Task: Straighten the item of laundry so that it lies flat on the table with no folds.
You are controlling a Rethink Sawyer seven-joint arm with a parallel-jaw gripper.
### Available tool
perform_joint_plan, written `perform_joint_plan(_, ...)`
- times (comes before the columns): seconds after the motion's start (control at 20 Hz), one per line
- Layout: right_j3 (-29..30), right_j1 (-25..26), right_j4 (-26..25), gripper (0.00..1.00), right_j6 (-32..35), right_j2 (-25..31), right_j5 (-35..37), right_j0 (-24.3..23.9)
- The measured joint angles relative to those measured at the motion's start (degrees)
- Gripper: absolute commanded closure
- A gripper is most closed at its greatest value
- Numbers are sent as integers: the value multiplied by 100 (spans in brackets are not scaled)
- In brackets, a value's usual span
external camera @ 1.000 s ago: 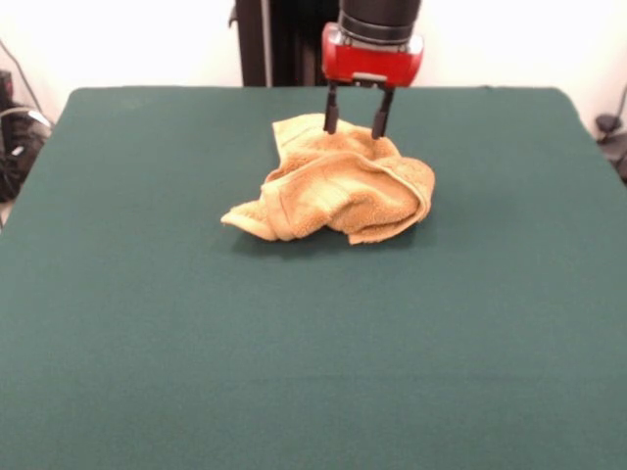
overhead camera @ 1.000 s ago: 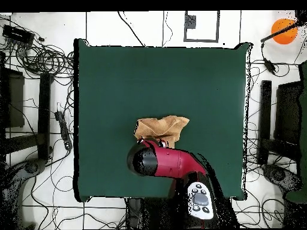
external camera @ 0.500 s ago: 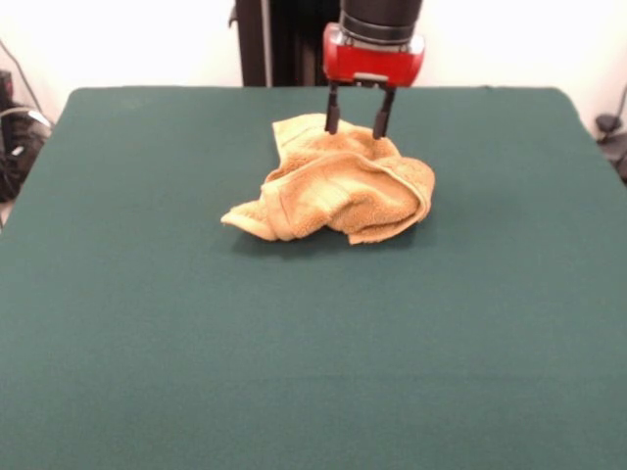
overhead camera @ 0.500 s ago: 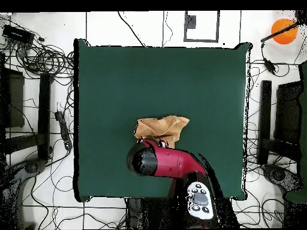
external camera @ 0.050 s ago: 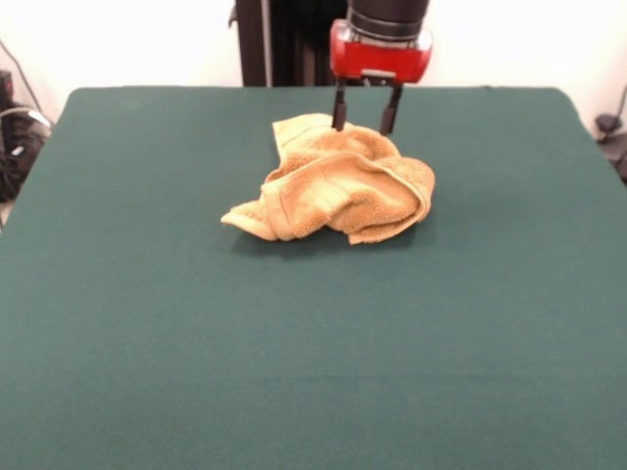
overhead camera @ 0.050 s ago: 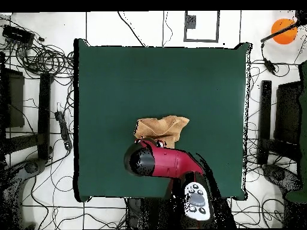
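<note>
From the front camera I have the towel [external camera @ 0.050 s ago: 338, 189] lying crumpled in a mound on the dark green bench [external camera @ 0.050 s ago: 294, 352], somewhat toward the far half and close to the middle across its width. It is golden-orange terry, folded over itself in several layers: a thick rolled fold runs across the top and down the right side, a flatter flap pokes out low on the left, and a hemmed edge shows along the front right. My tool [external camera @ 0.050 s ago: 364, 117] hangs from the red wrist housing directly over the back edge of the heap. Its two dark fingers [external camera @ 0.050 s ago: 339, 108] point straight down with a clear gap between them, so I read it as spread apart and holding nothing; the tips sit right at the upper rear fold of the cloth, and I cannot tell from here whether they touch it or stop just above. On the overhead camera the towel [overhead camera @ 0.050 s ago: 160, 129] shows as a small rumpled patch, roughly centered left to right and nearer the bottom edge of the bench [overhead camera @ 0.050 s ago: 120, 78], with the red arm [overhead camera @ 0.050 s ago: 165, 163] reaching in from below and its black round end covering the towel's lower edge; the fingers are hidden under it there.
</note>
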Motion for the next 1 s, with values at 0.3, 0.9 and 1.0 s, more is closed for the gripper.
perform_joint_plan(0.3,1,-42,27,0,0,0,47,170)
perform_joint_plan(0.9,1,-38,57,0,0,0,46,294)
perform_joint_plan(1.0,2,-33,57,0,0,0,47,289)
